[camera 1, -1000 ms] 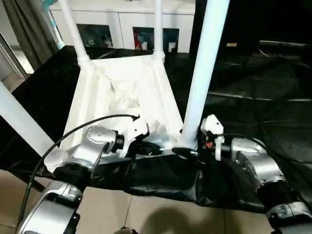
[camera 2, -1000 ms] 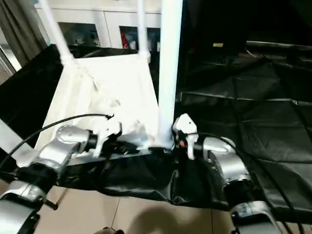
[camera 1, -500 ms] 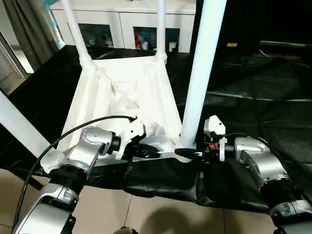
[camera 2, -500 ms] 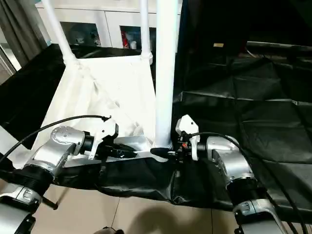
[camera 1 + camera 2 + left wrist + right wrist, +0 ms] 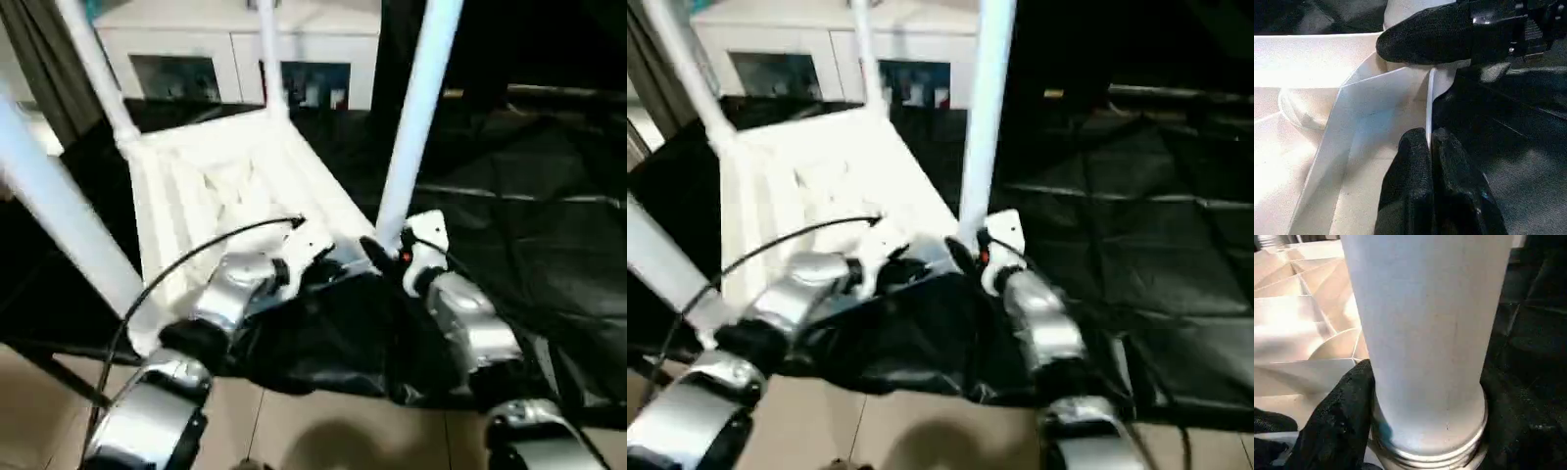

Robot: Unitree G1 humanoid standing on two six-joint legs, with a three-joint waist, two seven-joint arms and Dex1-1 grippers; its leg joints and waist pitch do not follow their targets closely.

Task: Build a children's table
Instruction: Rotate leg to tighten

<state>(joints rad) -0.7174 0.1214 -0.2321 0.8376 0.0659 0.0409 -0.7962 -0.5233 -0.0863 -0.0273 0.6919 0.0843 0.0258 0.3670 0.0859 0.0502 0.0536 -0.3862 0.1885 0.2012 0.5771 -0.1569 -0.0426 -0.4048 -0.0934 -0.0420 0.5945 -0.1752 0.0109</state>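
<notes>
The children's table lies upside down on black cloth, its ribbed top (image 5: 220, 186) facing up and its white legs standing upright. My left gripper (image 5: 328, 266) is shut on the thin near rim of the top (image 5: 1429, 105), with both fingers (image 5: 1410, 161) pinching it. My right gripper (image 5: 377, 253) is shut on the base of the near right leg (image 5: 411, 127), just above its corner socket. Its black fingers (image 5: 1342, 416) press on both sides of the leg (image 5: 1425, 333). One of those right fingers (image 5: 1435, 36) also crosses the left wrist view.
Three more legs stand at the near left (image 5: 59, 206), far left (image 5: 98, 69) and far right (image 5: 266, 54). A white glass-door cabinet (image 5: 323, 49) stands behind. Black cloth (image 5: 529, 225) spreads to the right, and tiled floor (image 5: 323, 431) lies below the near edge.
My right gripper has closed in on the leg's base. Both grippers and the table's near edge now sit farther forward, and the top is turned leftward. The camera has also shifted.
</notes>
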